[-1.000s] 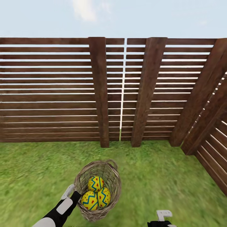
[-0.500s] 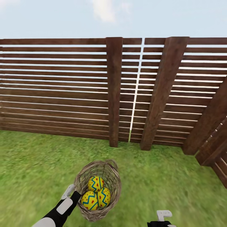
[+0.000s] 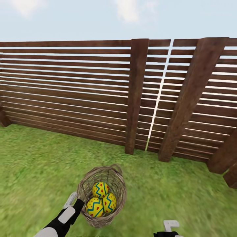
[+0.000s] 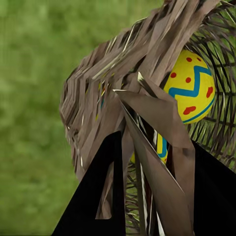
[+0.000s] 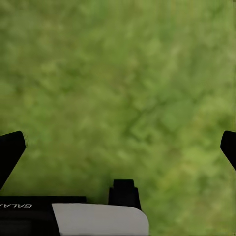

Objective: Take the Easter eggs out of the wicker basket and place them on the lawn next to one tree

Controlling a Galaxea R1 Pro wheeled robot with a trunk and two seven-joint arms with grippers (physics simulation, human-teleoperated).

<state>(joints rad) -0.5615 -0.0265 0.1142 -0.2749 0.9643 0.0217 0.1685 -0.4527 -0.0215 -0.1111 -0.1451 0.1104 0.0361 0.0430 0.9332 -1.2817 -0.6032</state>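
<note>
The wicker basket (image 3: 99,222) hangs tilted in front of me over the lawn (image 3: 171,197), with my left gripper (image 3: 78,204) shut on its near rim. Three yellow Easter eggs with blue zigzags lie inside: one on top (image 3: 100,190), two below (image 3: 94,207) (image 3: 109,202). In the left wrist view the dark fingers (image 4: 98,196) pinch the woven wall (image 4: 98,108), and one egg (image 4: 191,88) shows through the weave. My right gripper (image 3: 170,229) hangs low at the right, open over bare grass (image 5: 123,88). The tree is out of view.
A brown horizontal-slat fence (image 3: 65,92) with thick posts (image 3: 135,98) crosses the view behind the grass and bends toward me at the far right (image 3: 227,161). Grass stretches away on the left (image 3: 33,164).
The whole head view has swung left: the fence posts slid right and more lawn shows at the left. The basket and both grippers kept their places in the picture.
</note>
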